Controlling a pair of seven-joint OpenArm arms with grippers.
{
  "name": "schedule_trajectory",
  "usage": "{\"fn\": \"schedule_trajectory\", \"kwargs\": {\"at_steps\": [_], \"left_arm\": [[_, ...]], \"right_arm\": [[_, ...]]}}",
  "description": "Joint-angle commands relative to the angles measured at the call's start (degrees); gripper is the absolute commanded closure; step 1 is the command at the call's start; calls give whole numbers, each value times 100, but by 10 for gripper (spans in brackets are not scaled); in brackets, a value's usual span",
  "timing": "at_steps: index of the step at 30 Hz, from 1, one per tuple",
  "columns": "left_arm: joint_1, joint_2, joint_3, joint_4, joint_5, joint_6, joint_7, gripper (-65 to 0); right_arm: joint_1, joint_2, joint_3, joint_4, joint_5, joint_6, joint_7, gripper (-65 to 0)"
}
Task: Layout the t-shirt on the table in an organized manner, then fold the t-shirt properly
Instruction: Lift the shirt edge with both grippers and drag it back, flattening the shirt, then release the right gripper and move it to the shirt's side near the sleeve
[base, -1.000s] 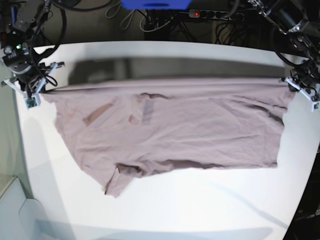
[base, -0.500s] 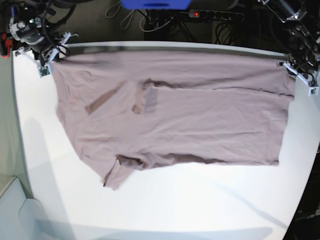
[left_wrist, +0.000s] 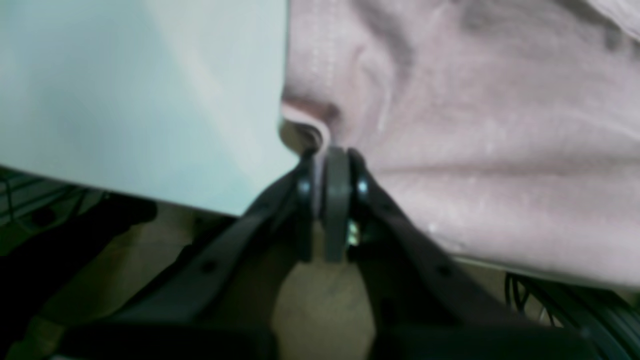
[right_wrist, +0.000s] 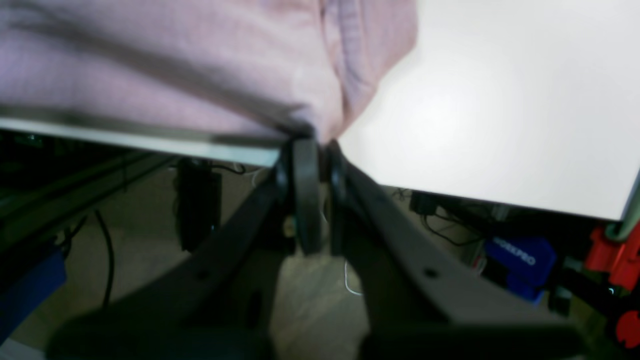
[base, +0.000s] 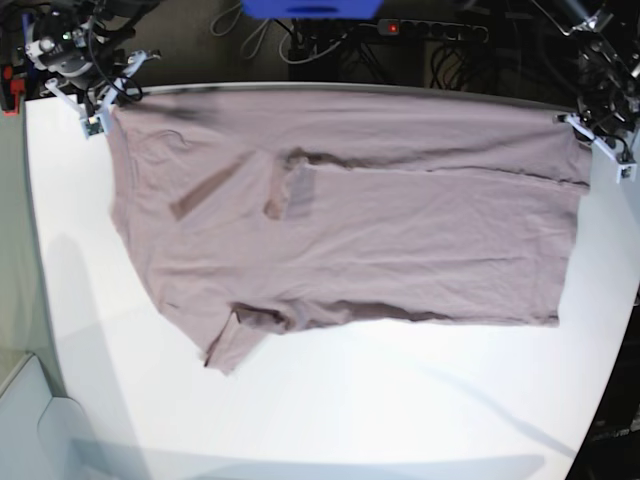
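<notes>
The t-shirt (base: 350, 220) lies spread across the far half of the table (base: 400, 400), stretched between the two grippers, with one sleeve trailing toward the near side. The right gripper (base: 100, 105) is clenched on the fabric corner at the table's far edge, the cloth fanning away from its fingertips. The left gripper (base: 600, 140) pinches the opposite corner likewise, bare table just beside it.
</notes>
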Motion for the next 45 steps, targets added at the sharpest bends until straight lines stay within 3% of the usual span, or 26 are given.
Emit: {"fn": "schedule_trajectory", "kwargs": {"at_steps": [1,6,8,14,23,30,33,39,43,45], "left_arm": [[-19,-106,-47,81,62,27,20,-38],[113,-106,-56,151,27,27,47,-280],[157,-106,-56,230,18,27,29,-333],[166,-98,-302,573,9,27,38,-335],[166,-150,-381,634,-430,27,82,-337],[122,-106,-390,626,-501,27,29,-345],[113,-98,-390,634,-501,27,29,-410],[113,-106,-574,626,-501,27,20,-531],[-19,-141,-917,573,-457,27,20,-563],[-89,-150,-1111,564,-448,27,20,-571]], "right_arm": [[-64,20,48,66,-28,-40,-87,-59],[-222,38,56,233,-28,-40,-87,-239],[-293,38,83,435,-28,-40,-87,-281],[-284,56,452,848,-28,-40,-130,-305],[446,451,549,840,-54,-40,-174,-306],[1896,724,127,787,-54,-40,-1071,-328],[2538,812,-225,699,-54,-40,-1379,-380],[3795,899,-1139,-549,-54,-40,-1423,-401],[4666,882,-1447,-1921,-54,-40,-1388,-400],[5123,882,-1464,-2677,-54,-40,-1115,-400]]}}
